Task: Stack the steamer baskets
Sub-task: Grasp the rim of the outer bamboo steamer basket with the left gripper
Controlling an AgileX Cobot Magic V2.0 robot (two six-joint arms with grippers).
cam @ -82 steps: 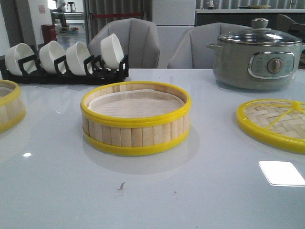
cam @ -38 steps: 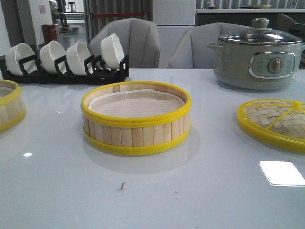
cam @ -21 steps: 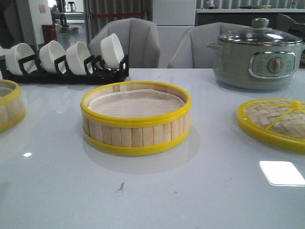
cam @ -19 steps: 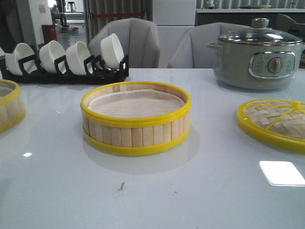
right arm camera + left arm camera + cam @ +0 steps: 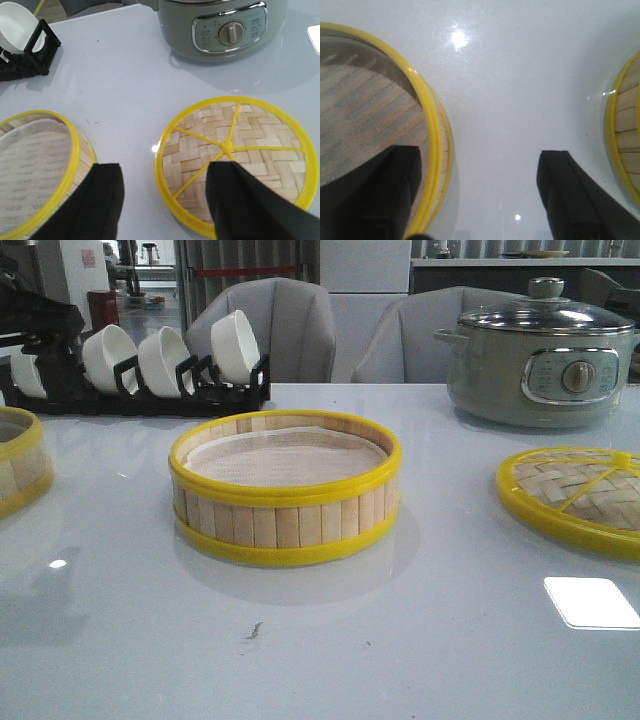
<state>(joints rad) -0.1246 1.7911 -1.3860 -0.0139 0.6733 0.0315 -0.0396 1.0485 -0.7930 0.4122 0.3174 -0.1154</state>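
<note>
Two steamer baskets on table (image 5: 420,640): centre basket (image 5: 285,490), left basket (image 5: 18,465) at left edge. Left tool (image 5: 480,192) spread wide, one finger over left basket's rim, grasping nothing. Right tool (image 5: 165,200) spread, empty, above lid (image 5: 232,160).

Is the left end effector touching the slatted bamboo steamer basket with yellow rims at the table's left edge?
Cannot tell. In the left wrist view, one open finger overlaps the left basket's rim, the other is over bare table; no gap or contact shows.
</note>
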